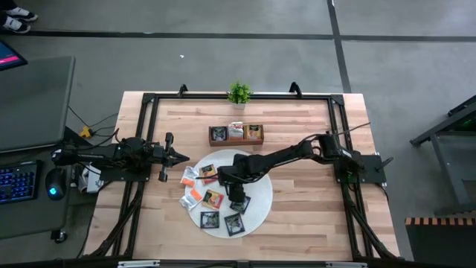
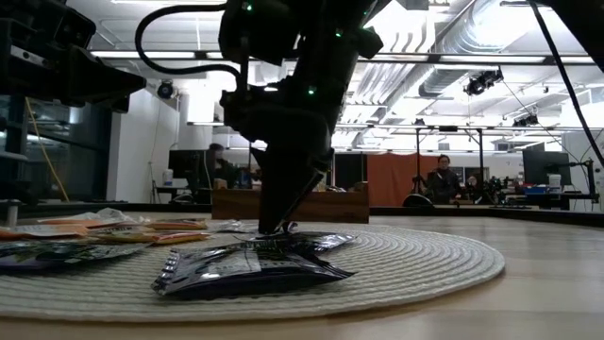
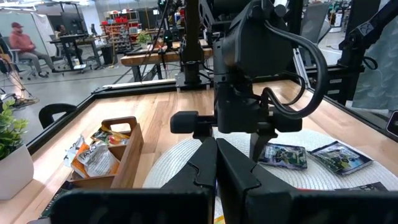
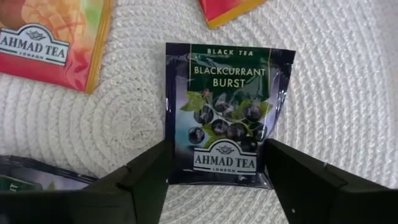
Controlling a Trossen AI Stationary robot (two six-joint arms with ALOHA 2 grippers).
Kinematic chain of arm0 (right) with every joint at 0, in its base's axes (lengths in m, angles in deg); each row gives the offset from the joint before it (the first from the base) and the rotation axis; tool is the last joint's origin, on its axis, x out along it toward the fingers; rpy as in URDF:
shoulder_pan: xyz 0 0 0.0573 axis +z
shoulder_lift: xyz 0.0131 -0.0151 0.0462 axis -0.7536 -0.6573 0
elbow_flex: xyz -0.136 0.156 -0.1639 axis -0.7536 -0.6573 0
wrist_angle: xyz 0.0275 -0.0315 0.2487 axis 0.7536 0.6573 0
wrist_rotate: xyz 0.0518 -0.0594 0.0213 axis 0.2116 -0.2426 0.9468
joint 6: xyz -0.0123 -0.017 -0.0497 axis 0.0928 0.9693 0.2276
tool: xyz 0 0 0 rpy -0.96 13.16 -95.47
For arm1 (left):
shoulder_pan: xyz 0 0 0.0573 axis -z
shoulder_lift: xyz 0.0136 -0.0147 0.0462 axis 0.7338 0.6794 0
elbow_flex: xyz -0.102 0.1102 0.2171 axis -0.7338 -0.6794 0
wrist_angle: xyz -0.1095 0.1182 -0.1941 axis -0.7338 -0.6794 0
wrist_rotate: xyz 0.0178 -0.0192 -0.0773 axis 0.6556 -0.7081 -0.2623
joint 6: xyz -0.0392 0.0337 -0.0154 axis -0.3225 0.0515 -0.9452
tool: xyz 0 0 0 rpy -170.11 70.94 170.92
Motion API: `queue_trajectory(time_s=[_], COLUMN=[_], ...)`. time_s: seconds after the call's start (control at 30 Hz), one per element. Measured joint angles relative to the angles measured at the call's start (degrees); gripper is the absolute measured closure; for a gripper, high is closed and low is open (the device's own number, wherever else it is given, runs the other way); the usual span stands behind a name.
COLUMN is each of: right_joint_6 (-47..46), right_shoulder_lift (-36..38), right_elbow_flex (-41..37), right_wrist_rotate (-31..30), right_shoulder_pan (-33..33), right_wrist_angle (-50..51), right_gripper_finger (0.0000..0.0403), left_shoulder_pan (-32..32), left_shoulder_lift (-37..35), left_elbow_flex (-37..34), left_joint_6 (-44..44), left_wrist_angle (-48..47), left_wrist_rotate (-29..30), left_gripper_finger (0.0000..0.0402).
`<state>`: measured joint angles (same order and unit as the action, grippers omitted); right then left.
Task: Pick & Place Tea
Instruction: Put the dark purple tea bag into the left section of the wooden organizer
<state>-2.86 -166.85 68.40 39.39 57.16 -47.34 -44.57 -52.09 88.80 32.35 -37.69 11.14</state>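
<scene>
- Two dark fingers of the right gripper (image 4: 217, 177) stood spread, one at each side edge of a black sachet (image 4: 227, 115) marked "Blackcurrant Burst"; they flanked its lower part but had not closed on it, and nothing was held.
- The sachet lay flat on the round white woven mat (image 1: 262, 186), directly below the claw, its longer edges running away from the wrist camera, so the fingers spanned its shorter width. In the low view the right gripper (image 2: 276, 225) reached down to the level of the sachets.
- The right arm was plainly the nearer; a straight closing of the fingers would probably suffice to grip the packet.
- The left gripper (image 1: 181, 156) waited off the mat's left side, its fingers looking pressed together and empty.
- Other tea sachets (image 1: 202, 195) lay scattered on the mat's left and near parts.
- The wooden tray (image 1: 236, 135), beyond the mat, already held sachets in its three compartments.
</scene>
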Motion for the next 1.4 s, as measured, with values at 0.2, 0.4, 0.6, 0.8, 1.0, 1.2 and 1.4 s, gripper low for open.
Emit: queue_trajectory(time_s=[0.2, 0.4, 0.6, 0.8, 1.0, 1.2, 1.4], right_joint_6=[-2.5, -5.6, -5.8, -6.1, -8.2, -10.4, -15.4], right_shoulder_lift=[0.0, 0.0, 0.0, 0.2, 2.3, 4.9, 5.6], right_elbow_flex=[0.0, 0.0, 0.0, 0.1, -0.1, -0.1, -0.1], right_wrist_rotate=[-0.9, -0.9, -0.4, 0.3, -3.2, -10.1, -16.0], right_shoulder_pan=[-0.1, -0.1, -0.2, -0.2, -0.1, -0.5, -2.9], right_wrist_angle=[0.1, 0.1, 0.1, -0.1, 0.0, -1.8, -8.4], right_gripper_finger=[0.0202, 0.0267, 0.0345, 0.0392, 0.0398, 0.0400, 0.0401], left_shoulder_pan=[0.0, 0.0, 0.0, 0.0, 0.0, 0.0, 0.0], left_shoulder_lift=[0.0, 0.0, 0.0, 0.0, 0.0, 0.0, 0.0], left_elbow_flex=[0.0, 0.0, 0.0, 0.0, 0.0, 0.0, 0.0], left_joint_6=[0.0, 0.0, 0.0, 0.0, 0.0, 0.0, 0.0], left_wrist_angle=[0.0, 0.0, 0.0, 0.0, 0.0, 0.0, 0.0], left_wrist_rotate=[0.0, 0.0, 0.0, 0.0, 0.0, 0.0, 0.0], left_gripper_finger=[0.0401, 0.0401, 0.0401, 0.0401, 0.0401, 0.0401, 0.0401])
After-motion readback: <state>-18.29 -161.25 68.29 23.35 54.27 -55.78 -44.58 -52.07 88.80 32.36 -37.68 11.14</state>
